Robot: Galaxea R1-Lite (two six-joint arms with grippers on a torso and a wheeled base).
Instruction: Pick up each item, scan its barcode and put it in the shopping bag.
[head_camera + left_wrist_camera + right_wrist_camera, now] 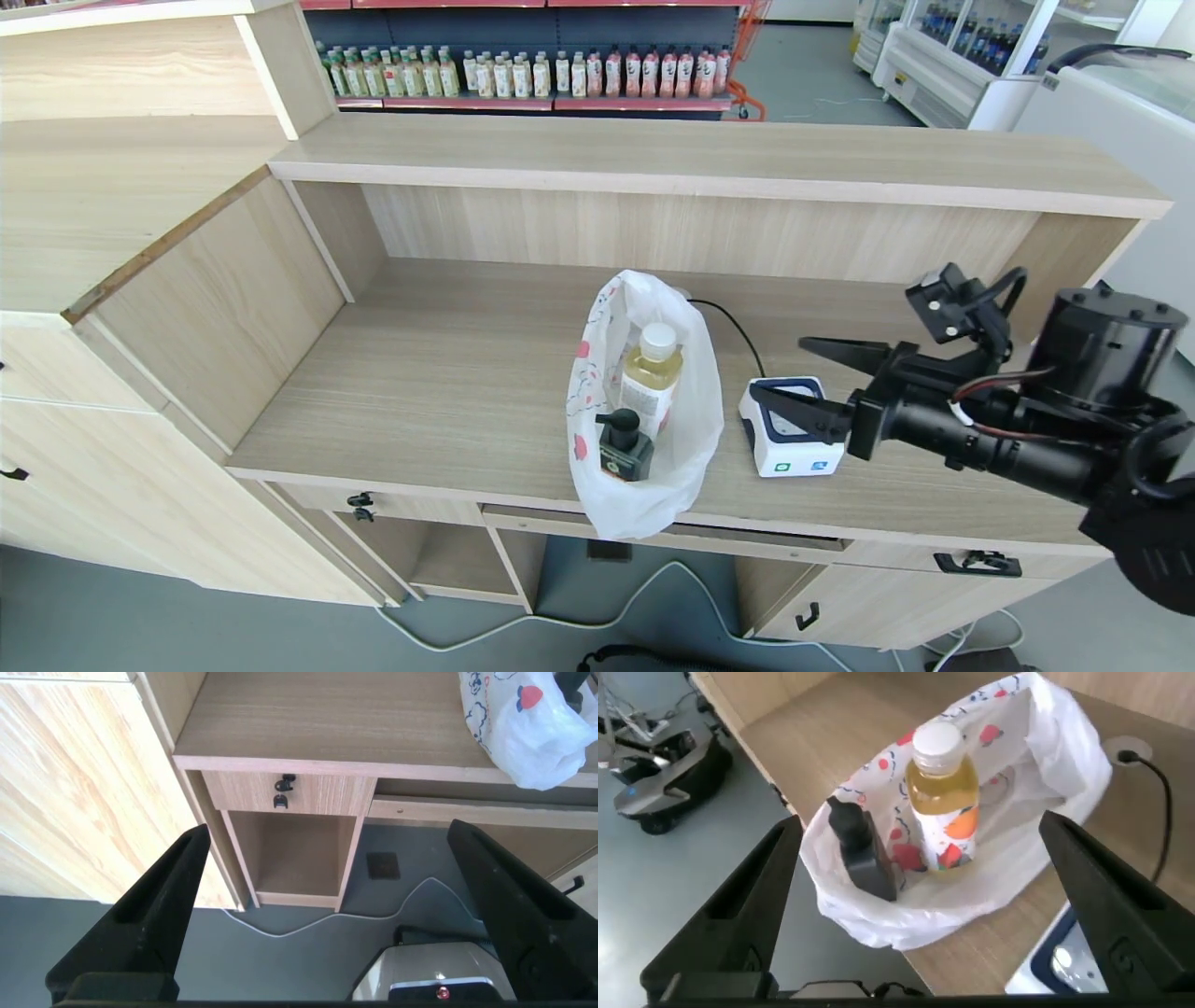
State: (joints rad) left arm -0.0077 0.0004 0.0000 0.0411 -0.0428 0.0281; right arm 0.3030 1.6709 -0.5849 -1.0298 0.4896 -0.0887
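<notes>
shopping bag (611, 509) holds juice bottle (653, 376), black pump bottle (624, 448)

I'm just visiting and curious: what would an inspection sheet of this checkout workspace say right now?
Surface: light wooden counter.
Job's things: juice bottle and black pump bottle stand in the shopping bag; scanner beside it.
Clutter: nothing seen.
Grippers: right gripper open above the scanner; left gripper open, facing the counter's front.
Cables: black cable runs from the scanner; white cable on the floor.
Surroundings: shelf of bottles, freezer cabinets behind.
</notes>
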